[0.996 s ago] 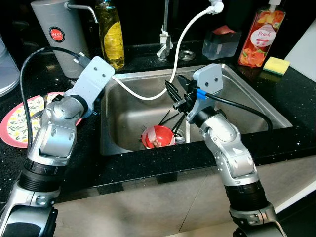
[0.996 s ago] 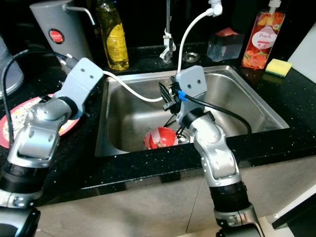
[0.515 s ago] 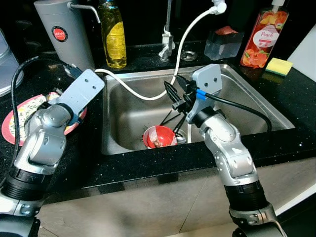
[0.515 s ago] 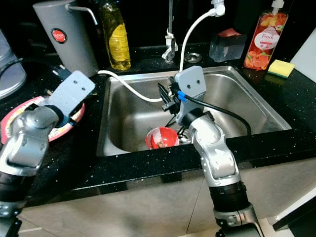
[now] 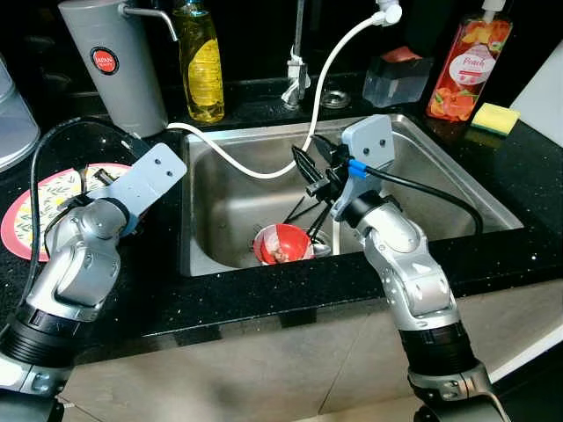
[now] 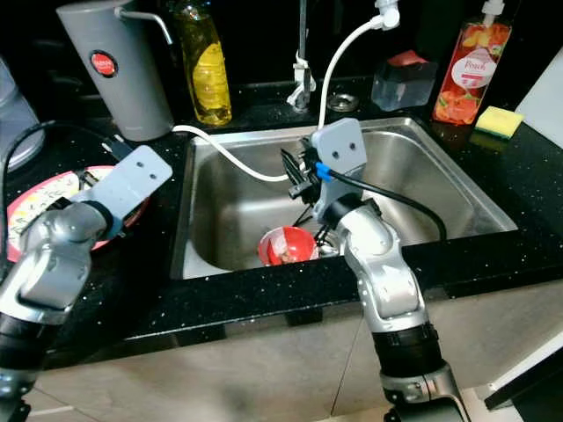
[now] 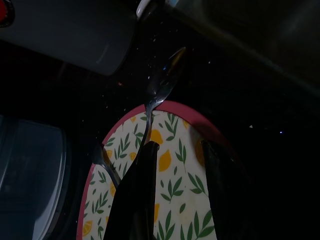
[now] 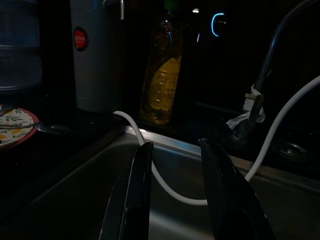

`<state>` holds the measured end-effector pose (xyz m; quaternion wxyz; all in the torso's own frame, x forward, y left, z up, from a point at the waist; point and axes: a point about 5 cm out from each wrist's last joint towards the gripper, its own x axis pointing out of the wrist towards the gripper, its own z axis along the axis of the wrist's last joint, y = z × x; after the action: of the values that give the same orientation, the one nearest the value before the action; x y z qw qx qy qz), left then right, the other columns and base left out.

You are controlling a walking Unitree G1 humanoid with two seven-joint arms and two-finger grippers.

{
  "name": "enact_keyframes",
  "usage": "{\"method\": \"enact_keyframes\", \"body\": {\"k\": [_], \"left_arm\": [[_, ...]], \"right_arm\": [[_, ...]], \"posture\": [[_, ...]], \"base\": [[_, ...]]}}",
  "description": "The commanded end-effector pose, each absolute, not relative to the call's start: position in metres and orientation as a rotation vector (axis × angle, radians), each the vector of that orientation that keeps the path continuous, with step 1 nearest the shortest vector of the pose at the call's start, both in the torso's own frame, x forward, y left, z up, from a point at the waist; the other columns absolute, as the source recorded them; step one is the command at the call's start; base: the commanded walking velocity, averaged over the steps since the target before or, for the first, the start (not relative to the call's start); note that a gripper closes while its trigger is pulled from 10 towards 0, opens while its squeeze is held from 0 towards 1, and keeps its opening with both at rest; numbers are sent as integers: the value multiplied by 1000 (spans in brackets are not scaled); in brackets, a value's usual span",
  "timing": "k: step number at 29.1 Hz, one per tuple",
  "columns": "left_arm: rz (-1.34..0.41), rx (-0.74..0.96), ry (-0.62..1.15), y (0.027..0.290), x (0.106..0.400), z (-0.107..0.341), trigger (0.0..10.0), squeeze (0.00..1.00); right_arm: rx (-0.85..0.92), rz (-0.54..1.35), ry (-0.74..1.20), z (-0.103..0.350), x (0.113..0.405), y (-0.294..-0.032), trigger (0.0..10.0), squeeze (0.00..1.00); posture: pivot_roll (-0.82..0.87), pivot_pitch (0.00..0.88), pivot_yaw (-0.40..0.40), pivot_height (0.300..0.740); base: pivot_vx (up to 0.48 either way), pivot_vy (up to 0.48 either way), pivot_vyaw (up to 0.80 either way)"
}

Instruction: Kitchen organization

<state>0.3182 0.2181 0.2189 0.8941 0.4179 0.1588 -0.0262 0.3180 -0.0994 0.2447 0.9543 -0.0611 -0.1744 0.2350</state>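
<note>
Darkness swallows most of the wrist views. Left gripper [image 7: 175, 200] hovers over the lemon-print plate [image 7: 175, 185], fingers spread, holding nothing; a spoon [image 7: 160, 90] lies across the plate's rim (handle end hidden). Right gripper [image 8: 175, 200], also parted and empty, hangs above the sink [image 5: 440, 176] near the red bowl [image 5: 281, 243].

— Where do I have the arms?

— My left gripper [image 7: 177, 200] is out to the left, fingers [image 7: 137, 200] parted. My right gripper [image 8: 175, 195] reaches forward from a bent elbow, fingers [image 8: 135, 195] also apart, holding nothing.
</note>
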Motion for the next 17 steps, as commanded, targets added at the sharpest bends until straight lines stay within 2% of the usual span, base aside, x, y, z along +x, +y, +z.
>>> {"method": "enact_keyframes", "body": {"k": [1,7,9,14,15,17], "left_arm": [[-19,907,357,228,318,217,10000,0],[37,886,350,238,324,223,10000,0],[71,734,342,247,333,229,10000,0],[89,578,349,252,341,229,10000,0],[133,492,366,264,347,229,10000,0],[151,448,375,270,350,229,10000,0]], "right_arm": [[-123,479,-357,244,319,-99,10000,0],[-120,474,-359,245,319,-99,10000,0],[-116,471,-364,246,319,-99,10000,0],[-113,470,-367,247,319,-99,10000,0],[-112,466,-370,248,318,-100,10000,0],[-112,464,-369,248,318,-101,10000,0]], "posture": [[86,0,4,740],[84,0,3,740],[84,0,2,740],[83,0,2,740],[73,4,2,740],[73,4,2,740]], "base": [[0,0,0],[0,0,0],[0,0,0],[0,0,0],[0,0,0],[0,0,0]]}}
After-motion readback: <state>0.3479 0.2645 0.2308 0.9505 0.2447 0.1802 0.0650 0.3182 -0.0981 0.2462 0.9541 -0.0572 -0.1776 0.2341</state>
